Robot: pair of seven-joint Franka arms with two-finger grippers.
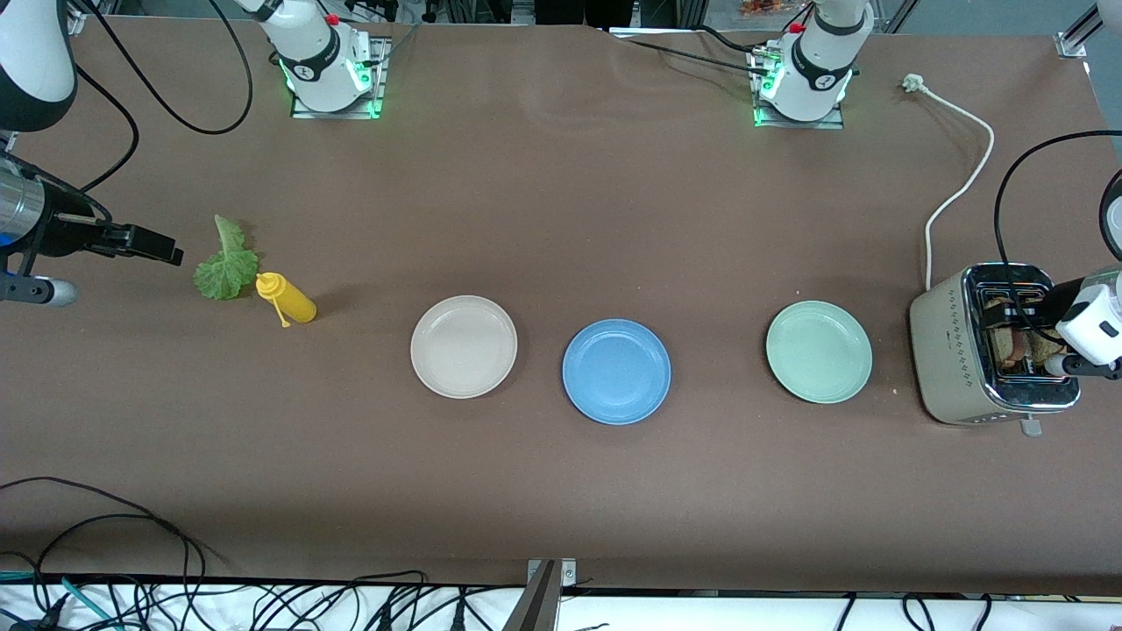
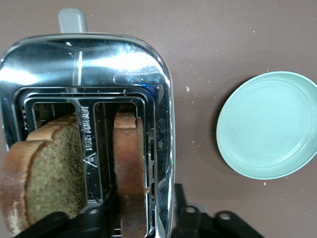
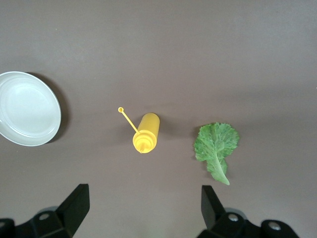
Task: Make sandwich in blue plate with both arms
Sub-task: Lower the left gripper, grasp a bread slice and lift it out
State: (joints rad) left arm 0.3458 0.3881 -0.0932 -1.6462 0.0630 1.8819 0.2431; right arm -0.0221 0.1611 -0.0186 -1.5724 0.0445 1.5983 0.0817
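A: Left pincer sits over the toaster at the left arm's end of the table, its fingers straddling the upright bread slice in one slot. Whether the pads actually pinch that slice, I cannot tell.

B: Second slice?

A: Another bread slice stands in the neighbouring slot, leaning a little, crust showing. Both brown, both inside the toaster.

B: Right pincer?

A: Right pincer hangs spread wide, nothing between the fingers, over the table at the right arm's end. Just beside it lies the lettuce leaf, flat on the table, a short way from the yellow squeeze bottle, which stands upright, slightly nearer the front camera than the leaf.

B: Plates?

A: Three in a row mid-table. Blue plate in the centre, bare. Cream plate toward the right arm's end, pale green plate toward the left arm's end, near the toaster. All apart from each other.

B: Anything else?

A: White cord runs from the toaster toward the left arm's base.
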